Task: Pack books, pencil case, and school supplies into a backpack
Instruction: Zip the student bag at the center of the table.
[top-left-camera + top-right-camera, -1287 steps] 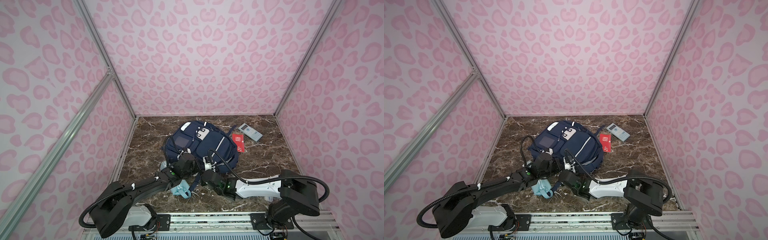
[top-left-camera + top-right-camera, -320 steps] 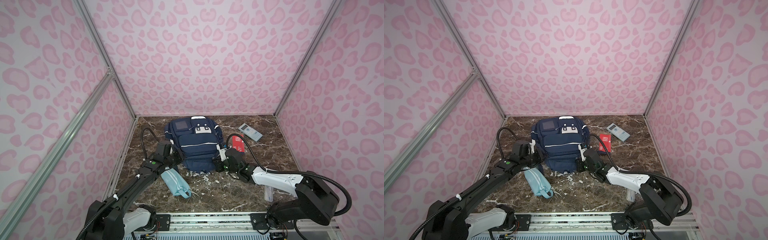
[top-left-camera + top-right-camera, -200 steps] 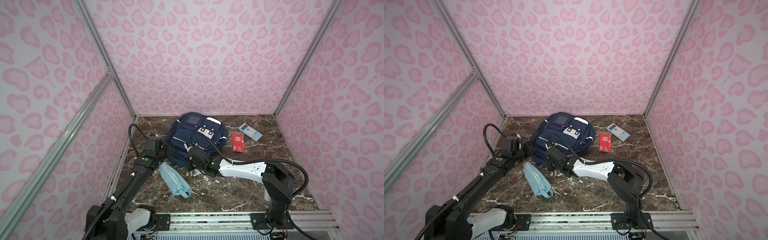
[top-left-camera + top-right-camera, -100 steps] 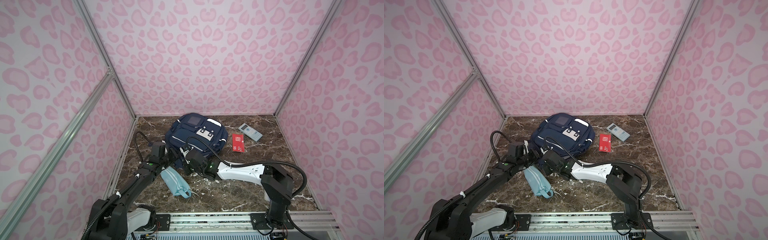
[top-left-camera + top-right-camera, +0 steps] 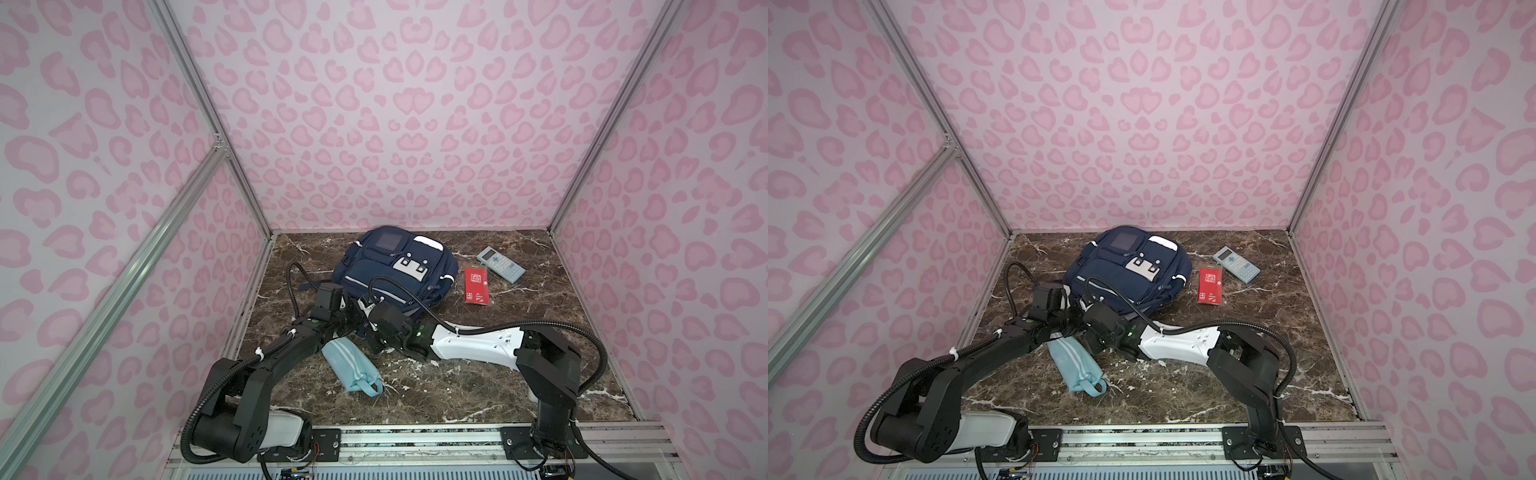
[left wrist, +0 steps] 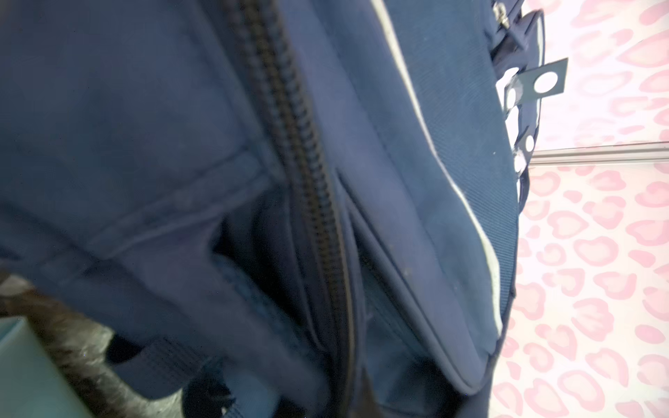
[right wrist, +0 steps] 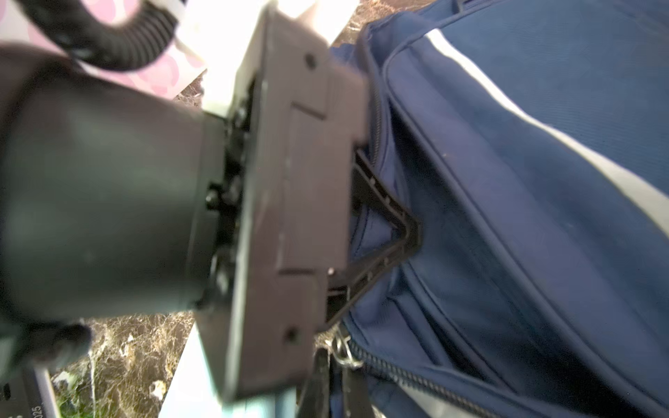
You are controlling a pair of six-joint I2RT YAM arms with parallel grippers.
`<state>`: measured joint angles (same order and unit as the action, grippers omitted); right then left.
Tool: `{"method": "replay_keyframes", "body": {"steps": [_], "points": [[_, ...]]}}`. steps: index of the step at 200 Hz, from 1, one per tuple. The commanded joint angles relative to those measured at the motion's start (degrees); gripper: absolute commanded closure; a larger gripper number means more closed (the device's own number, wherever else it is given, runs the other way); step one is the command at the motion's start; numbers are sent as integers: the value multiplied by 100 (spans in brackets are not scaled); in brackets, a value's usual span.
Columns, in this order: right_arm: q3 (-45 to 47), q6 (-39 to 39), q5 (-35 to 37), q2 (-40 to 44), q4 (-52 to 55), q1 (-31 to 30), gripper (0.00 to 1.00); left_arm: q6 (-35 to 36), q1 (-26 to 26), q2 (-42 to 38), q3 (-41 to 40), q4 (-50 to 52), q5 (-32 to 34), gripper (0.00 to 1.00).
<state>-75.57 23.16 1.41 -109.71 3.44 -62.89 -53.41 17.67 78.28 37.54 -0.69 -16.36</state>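
The navy backpack (image 5: pixel 395 266) lies at the back of the marble table in both top views. My two grippers meet at its near edge. In the right wrist view my left gripper (image 7: pixel 411 231) is shut, its fingers pinching a fold of backpack fabric beside the zipper (image 6: pixel 300 144). My right gripper (image 7: pixel 325 380) is shut on the metal zipper pull (image 7: pixel 344 353). The aqua striped pencil case (image 5: pixel 349 365) lies on the table between the arms. The red booklet pack (image 5: pixel 476 285) and the calculator (image 5: pixel 500 264) lie right of the backpack. The books are out of view.
Pink patterned walls (image 5: pixel 665 249) close the table on three sides. A metal rail (image 5: pixel 415 436) with both arm bases runs along the front edge. Bare marble (image 5: pixel 457 382) shows at the front between the arms.
My left gripper has moved in against the backpack's near edge and closed on its fabric. The right gripper stays shut at the zipper. The backpack has hardly shifted in the last half second.
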Motion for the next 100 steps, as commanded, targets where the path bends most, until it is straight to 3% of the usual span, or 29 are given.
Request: {"method": "replay_keyframes", "body": {"steps": [1, 18, 35, 76, 100], "points": [[-556, -101, -507, -340, -722, -30, 100, -236, 62, -63, 129, -603, -777, 97], [-906, -48, -280, -512, -375, -36, 100, -114, 57, -111, 278, -276, -669, 97], [-471, 157, 35, -272, -391, 38, 100, 47, -14, -169, 259, -72, -570, 97], [1798, 746, 609, 803, -449, 346, 100, 222, -588, -462, 150, 202, -430, 97], [2918, 1036, 670, 1230, -670, 577, 100, 394, -657, -652, 357, 549, -283, 97]]}}
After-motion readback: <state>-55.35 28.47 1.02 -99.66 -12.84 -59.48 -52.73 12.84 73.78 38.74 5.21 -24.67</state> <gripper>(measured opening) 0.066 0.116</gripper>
